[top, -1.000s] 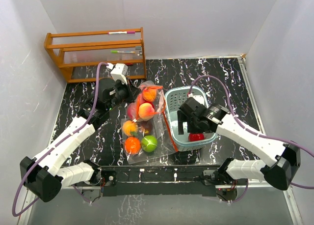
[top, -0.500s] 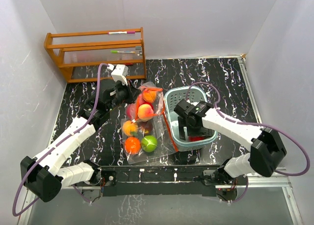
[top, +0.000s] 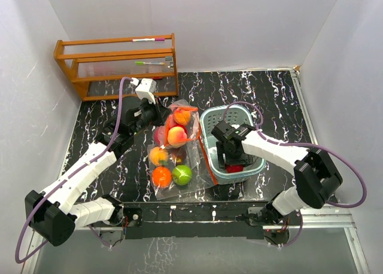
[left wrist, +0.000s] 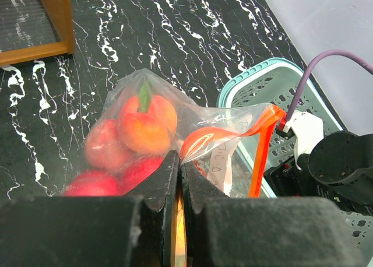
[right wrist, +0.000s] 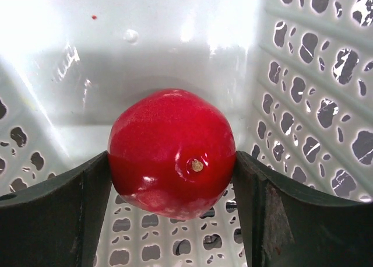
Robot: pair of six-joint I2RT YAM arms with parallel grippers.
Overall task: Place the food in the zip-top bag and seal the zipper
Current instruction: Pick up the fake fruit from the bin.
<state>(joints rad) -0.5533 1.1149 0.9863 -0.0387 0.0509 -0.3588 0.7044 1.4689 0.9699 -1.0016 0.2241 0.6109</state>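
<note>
Right tool [right wrist: 172, 162] dropped into basket [right wrist: 303, 74], gripping red fruit [right wrist: 169, 133], dimple facing camera, left tool [left wrist: 177, 162] clamping bag [left wrist: 233, 118]

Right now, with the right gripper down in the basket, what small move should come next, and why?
Probably squeeze the right gripper shut on the red fruit: its fingers flank it closely in the basket, grip unconfirmed, while the left gripper pinches the edge of the zip-top bag.

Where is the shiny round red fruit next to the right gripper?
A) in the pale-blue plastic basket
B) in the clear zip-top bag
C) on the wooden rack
A: the shiny round red fruit lies on the floor of the pale-blue plastic basket, between the fingers of the right gripper.
</note>
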